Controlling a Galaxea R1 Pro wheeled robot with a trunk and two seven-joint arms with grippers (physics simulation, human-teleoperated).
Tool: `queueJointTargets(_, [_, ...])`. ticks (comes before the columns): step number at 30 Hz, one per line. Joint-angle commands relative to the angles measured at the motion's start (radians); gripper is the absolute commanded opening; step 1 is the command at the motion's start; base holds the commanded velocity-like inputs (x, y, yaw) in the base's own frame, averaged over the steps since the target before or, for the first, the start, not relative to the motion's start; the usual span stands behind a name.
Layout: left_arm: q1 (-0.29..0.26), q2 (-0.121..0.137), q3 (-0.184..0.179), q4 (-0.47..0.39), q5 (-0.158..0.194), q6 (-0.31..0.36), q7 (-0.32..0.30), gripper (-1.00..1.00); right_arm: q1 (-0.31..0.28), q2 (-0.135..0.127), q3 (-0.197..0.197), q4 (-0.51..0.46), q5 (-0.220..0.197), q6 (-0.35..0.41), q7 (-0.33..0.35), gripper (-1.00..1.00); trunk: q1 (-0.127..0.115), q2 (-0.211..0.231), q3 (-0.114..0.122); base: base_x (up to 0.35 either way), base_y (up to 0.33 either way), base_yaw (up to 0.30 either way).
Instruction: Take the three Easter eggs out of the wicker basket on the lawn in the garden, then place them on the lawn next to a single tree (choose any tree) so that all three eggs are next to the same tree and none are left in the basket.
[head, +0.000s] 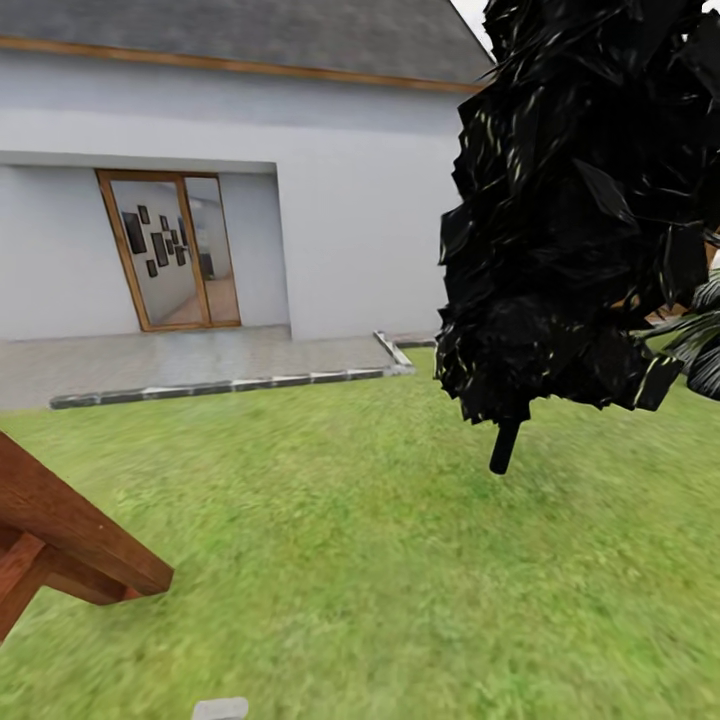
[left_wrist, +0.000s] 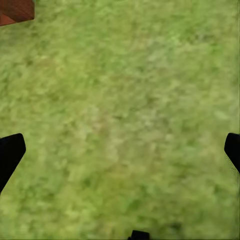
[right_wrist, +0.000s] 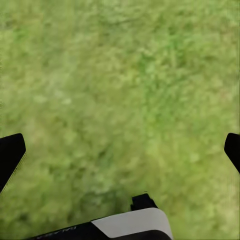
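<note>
The lawn (head: 380, 560) spreads out ahead as bright mottled green grass. The Easter eggs and the wicker basket are out of view. My left gripper (left_wrist: 121, 152) hangs open over bare grass, its dark fingertips (left_wrist: 10, 155) far apart with nothing between them. Over another patch of grass, my right gripper (right_wrist: 121, 152) is open too, fingertips (right_wrist: 11, 150) wide apart and empty.
A black-leaved tree (head: 590, 200) on a thin dark stem (head: 505, 447) stands at the right, with palm fronds (head: 703, 340) behind it. A reddish wooden frame (head: 60, 540) juts in at the lower left. Beyond a stone kerb (head: 230, 383) lie a paved patio and a grey house with a glass door (head: 170, 250).
</note>
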Motion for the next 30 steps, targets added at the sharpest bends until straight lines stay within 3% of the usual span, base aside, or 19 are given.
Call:
queueJointTargets(1, [0.0,0.0,0.0,0.002,0.0,-0.004,0.003,1.0,0.0,0.001,0.0,0.001,-0.01,-0.006,-0.001,1.0,0.001,-0.001,0.0,0.327,0.0,0.0])
queueJointTargets(14, [0.0,-0.001,0.0,0.003,0.0,-0.003,0.003,1.0,0.0,0.001,0.0,0.001,-0.01,-0.005,-0.001,1.0,0.001,-0.001,0.0,0.327,0.0,0.093])
queueJointTargets(30, [0.0,0.0,0.0,0.003,0.0,-0.003,0.003,1.0,-0.001,0.001,0.0,0.001,-0.01,-0.006,-0.001,1.0,0.001,-0.001,0.0,0.327,0.0,0.007])
